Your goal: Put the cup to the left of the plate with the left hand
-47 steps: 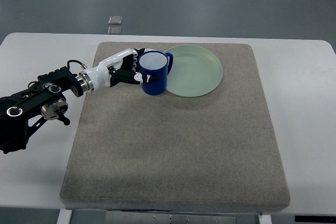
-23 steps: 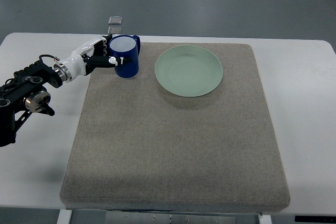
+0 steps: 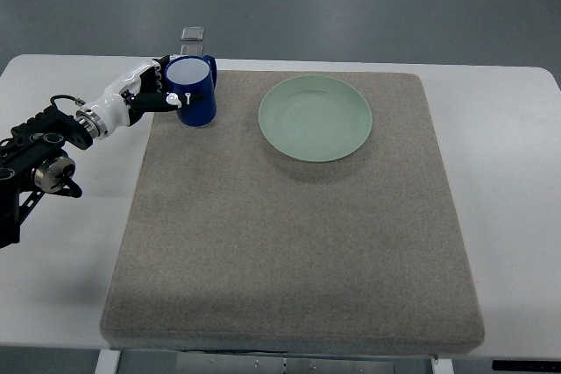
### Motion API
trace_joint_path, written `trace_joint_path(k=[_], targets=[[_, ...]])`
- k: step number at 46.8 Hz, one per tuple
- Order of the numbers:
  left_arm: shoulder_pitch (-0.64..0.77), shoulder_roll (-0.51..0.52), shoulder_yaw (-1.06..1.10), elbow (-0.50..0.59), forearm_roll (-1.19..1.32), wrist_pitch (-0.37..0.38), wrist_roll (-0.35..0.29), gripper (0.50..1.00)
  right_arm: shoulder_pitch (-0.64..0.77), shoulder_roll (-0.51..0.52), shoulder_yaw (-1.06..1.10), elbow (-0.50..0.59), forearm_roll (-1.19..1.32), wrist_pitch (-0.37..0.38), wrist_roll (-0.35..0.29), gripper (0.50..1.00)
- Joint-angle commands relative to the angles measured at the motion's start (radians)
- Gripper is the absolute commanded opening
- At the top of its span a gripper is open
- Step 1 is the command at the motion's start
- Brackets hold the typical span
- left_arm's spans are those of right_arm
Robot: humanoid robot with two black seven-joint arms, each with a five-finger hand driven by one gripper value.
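Left hand (image 3: 147, 91) wraps its fingers around blue cup (image 3: 192, 91), upright, at far-left corner of grey mat (image 3: 289, 243). Cup well left of green plate (image 3: 315, 117), clear gap between. Mat lies on white table (image 3: 517, 155).
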Motion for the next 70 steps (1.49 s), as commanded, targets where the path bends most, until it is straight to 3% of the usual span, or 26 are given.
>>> trace_joint_path(k=[1,32,40,51,70], targets=[[0.0,-0.009,0.006,0.026,0.001,0.003,-0.023,0.799,0.001,0.0,0.0,0.0,0.0,0.0,0.0,0.932],[-0.003,-0.057,0.01,0.042,0.002,0.06,-0.033,0.851,0.001,0.0,0.0,0.0,0.0,0.0,0.0,0.932],[-0.003,-0.061,0.01,0.042,0.002,0.089,-0.033,0.936,0.001,0.0,0.0,0.0,0.0,0.0,0.0,0.932],[-0.005,-0.06,0.0,0.034,-0.008,0.093,-0.033,0.994,0.001,0.0,0.0,0.0,0.0,0.0,0.0,0.932],[-0.008,-0.045,-0.043,-0.053,-0.012,0.078,-0.033,0.996,0.001,0.0,0.0,0.0,0.0,0.0,0.0,0.932]])
